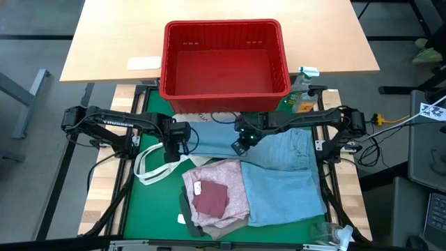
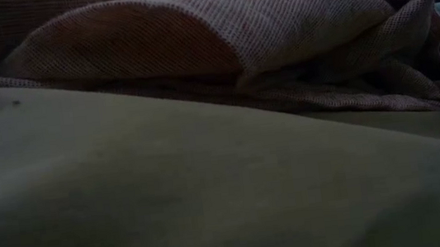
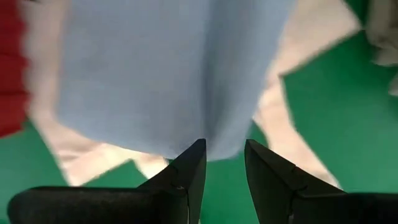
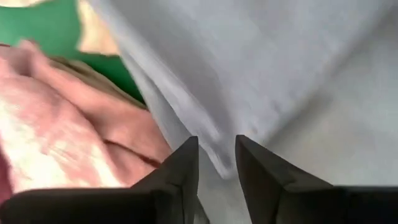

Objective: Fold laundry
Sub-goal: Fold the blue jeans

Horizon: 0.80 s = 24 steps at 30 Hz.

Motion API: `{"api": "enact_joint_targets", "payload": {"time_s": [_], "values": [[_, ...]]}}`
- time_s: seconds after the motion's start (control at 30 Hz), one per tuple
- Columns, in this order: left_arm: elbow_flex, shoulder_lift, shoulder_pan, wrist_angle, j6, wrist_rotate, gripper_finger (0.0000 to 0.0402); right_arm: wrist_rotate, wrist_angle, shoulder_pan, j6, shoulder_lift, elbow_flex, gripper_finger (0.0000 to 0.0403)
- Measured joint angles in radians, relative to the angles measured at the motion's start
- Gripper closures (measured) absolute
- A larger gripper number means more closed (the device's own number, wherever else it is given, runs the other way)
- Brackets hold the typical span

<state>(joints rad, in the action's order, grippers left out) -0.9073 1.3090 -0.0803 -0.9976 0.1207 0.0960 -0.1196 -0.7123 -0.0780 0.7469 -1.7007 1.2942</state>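
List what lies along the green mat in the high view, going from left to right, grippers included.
Left gripper → white tote bag → mottled pink top → right gripper → light blue denim jeans.

A pale wooden desk [image 1: 111, 42] spans the far side, grey floor [image 1: 31, 104] all around, a green mat [image 1: 150, 202] under the work area.

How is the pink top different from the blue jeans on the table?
The mottled pink top is bunched and wrinkly, with a dark red patch on it; the light blue jeans lie flatter and smoother. The pink top covers less of the green mat than the jeans do. The pink top lies nearer the left arm's side, the jeans nearer the right arm's. Both are soft clothes lying side by side, touching.
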Motion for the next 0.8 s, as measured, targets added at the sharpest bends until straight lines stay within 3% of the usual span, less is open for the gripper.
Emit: {"api": "enact_joint_targets", "payload": {"time_s": [0.17, 0.3, 0.53, 0.8], "values": [[-0.001, 0.0, -0.035, 0.038, -0.001, 0.148, 0.0296, -0.001, 0.21, 0.0, -0.133, -0.033, 0.002, 0.0297], [0.028, 0.0, -0.077, 0.095, -0.001, 0.158, 0.0296, 0.0, 0.323, 0.0, -0.176, -0.088, 0.002, 0.0297], [0.11, 0.0, -0.157, 0.255, -0.002, 0.174, 0.0296, 0.004, 0.32, 0.0, -0.179, -0.195, 0.001, 0.0297], [0.268, 0.0, -0.264, 0.574, -0.063, 0.177, 0.0296, -0.003, 0.319, 0.0, -0.18, -0.236, 0.0, 0.0297]]}}
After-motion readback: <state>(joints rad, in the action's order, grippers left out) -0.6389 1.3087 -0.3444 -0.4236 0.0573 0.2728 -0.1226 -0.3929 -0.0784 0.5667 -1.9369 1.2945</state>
